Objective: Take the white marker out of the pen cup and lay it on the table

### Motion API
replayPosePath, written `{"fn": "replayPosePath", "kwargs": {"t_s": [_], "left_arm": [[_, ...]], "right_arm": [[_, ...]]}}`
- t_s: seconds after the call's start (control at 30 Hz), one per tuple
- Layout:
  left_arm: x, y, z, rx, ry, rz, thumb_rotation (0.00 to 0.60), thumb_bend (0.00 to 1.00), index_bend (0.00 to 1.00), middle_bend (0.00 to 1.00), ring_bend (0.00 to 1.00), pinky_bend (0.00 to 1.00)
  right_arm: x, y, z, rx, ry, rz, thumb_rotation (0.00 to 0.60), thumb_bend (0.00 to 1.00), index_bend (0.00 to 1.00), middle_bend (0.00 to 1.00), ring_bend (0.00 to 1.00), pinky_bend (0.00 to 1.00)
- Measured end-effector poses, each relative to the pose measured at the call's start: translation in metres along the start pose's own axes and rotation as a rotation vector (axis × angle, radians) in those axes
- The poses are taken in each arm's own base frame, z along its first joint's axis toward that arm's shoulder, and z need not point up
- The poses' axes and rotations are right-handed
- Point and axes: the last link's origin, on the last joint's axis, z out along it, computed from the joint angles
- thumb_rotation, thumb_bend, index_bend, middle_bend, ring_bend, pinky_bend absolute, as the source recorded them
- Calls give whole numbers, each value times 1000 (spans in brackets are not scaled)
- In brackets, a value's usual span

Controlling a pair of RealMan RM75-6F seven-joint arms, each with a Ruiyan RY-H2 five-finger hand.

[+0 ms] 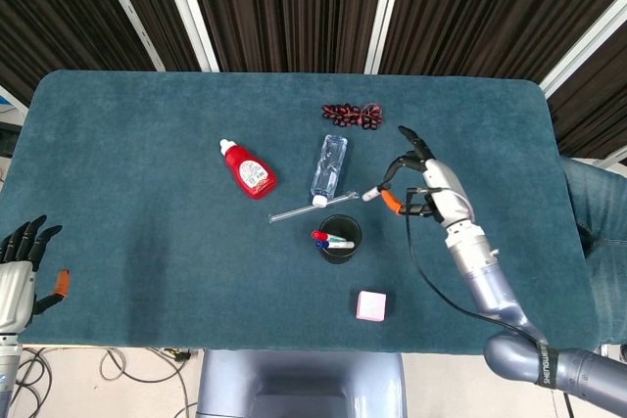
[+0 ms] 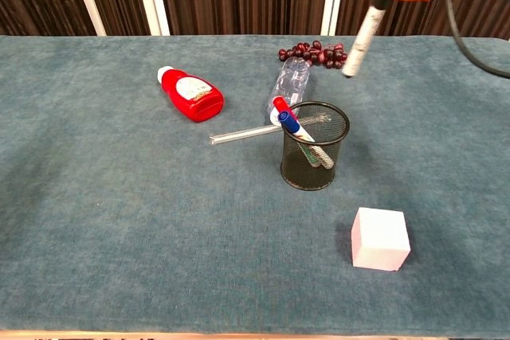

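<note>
Slim white marker (image 2: 361, 37) above mesh cup (image 2: 314, 157)

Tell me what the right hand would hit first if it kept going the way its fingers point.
The right hand, holding the white marker, points toward the far table edge. The table ahead looks bare; the red beads lie off to one side, though depth is hard to judge.
</note>
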Motion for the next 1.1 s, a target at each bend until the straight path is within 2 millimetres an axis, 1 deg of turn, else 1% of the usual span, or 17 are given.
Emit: {"fn": "replayPosePath", "kwargs": {"t_s": [0.13,0.27,0.4,0.5,0.7,0.83,0.9,0.93,0.97,1.07,1.1], "left_arm": [[0,0,0,0,-1,1,600,438,159,32,30,98],[0,0,0,-2,0,4,600,438,159,32,30,98],[0,0,0,3,0,3,600,438,159,32,30,98],[0,0,0,2,-1,5,600,438,159,32,30,98],[0,0,0,3,1,2,600,438,159,32,30,100],[0,0,0,2,-2,3,600,438,159,32,30,101],[0,0,0,1,-2,4,600,438,159,32,30,101],[0,0,0,2,-1,3,600,438,159,32,30,102],[0,0,0,3,-1,2,600,438,159,32,30,102],[0,0,0,3,-2,3,600,438,159,32,30,105],[0,0,0,2,-2,3,600,438,159,32,30,105]], "right_arm": [[5,15,-3,-36,6,-7,600,449,648,0,0,168],[4,32,-8,-71,1,-29,600,449,648,0,0,168],[-6,50,-15,-96,-19,-33,600,449,648,0,0,168],[-14,58,-18,-100,-27,-41,600,449,648,0,0,167],[-28,71,-22,-116,-44,-41,600,437,619,0,0,168],[-36,75,-27,-123,-67,-45,600,416,593,0,0,167],[-40,77,-28,-125,-80,-50,600,399,527,0,0,168],[-42,77,-28,-126,-87,-53,600,383,452,0,0,168],[-43,77,-29,-127,-94,-58,600,374,404,0,0,168],[-48,77,-29,-133,-120,-79,600,342,202,0,0,167],[-49,77,-29,-137,-130,-88,600,332,157,0,0,167]]}}
